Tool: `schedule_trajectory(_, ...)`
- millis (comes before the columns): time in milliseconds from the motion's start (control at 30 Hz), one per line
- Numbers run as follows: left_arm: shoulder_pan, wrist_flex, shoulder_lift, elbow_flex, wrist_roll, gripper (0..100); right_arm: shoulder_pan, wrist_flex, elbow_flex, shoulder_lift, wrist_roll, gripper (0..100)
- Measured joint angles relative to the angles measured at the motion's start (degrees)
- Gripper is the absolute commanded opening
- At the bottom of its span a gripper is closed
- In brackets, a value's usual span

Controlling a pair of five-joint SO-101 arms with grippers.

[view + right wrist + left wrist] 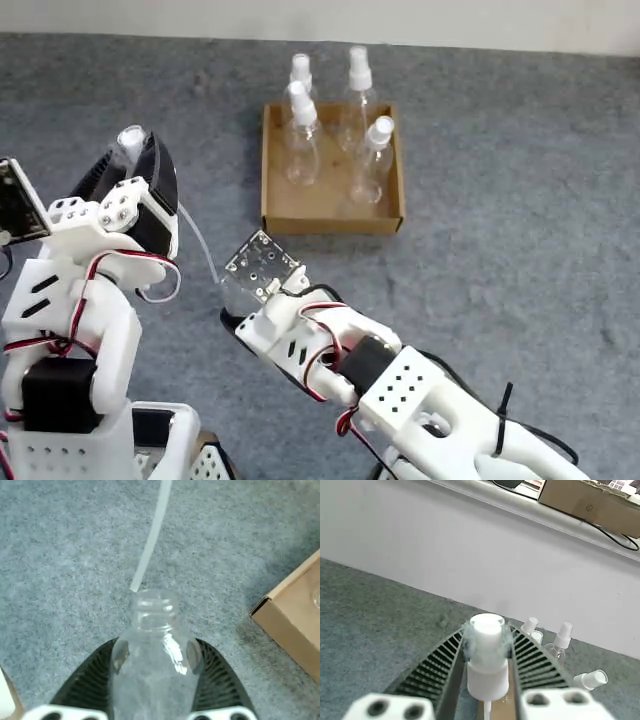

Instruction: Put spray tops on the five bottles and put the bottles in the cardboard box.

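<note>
My left gripper (135,150) is held raised at the left, shut on a white spray top (487,655). The top's thin dip tube (198,245) slants down toward the right. My right gripper (240,300) is shut on a clear bottle (152,650) without a top, low over the carpet. The tube's end (136,585) sits just beside the bottle's open neck (152,605), outside it. The cardboard box (385,225) lies farther back with several clear bottles (302,150) standing in it, each with a white spray top.
Grey carpet covers the table (520,200). A corner of the box (295,625) lies close beside the held bottle. A white wall (420,540) runs behind the table's far edge.
</note>
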Motion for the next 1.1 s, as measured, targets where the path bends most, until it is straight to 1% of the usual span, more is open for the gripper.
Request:
schedule_trajectory(100,0.00,0.00,0.00,0.00,0.00,3,-0.09,0.00,0.00,0.00,0.00,0.4)
schedule_trajectory(300,-0.09,-3.52,0.00,1.67,0.00,3,-0.09,0.00,0.00,0.00,0.00,0.4)
schedule_trajectory(467,2.29,-3.60,-0.09,1.67,0.00,3,-0.09,0.00,0.00,0.00,0.00,0.4)
schedule_trajectory(600,4.92,2.02,-0.09,1.93,0.00,3,-0.09,0.00,0.00,0.00,0.00,0.4)
schedule_trajectory(733,6.77,7.74,0.00,4.84,0.00,3,-0.09,0.00,0.00,0.00,0.00,0.4)
schedule_trajectory(833,7.03,8.09,0.00,7.38,0.00,3,-0.09,0.00,0.09,-1.85,0.00,0.4)
schedule_trajectory(933,7.38,8.44,0.00,7.91,0.18,3,0.44,0.09,0.35,-6.68,0.00,0.4)
schedule_trajectory(1100,12.40,11.08,-0.79,8.00,-3.69,3,3.52,-2.73,0.44,-11.25,-0.44,0.4)
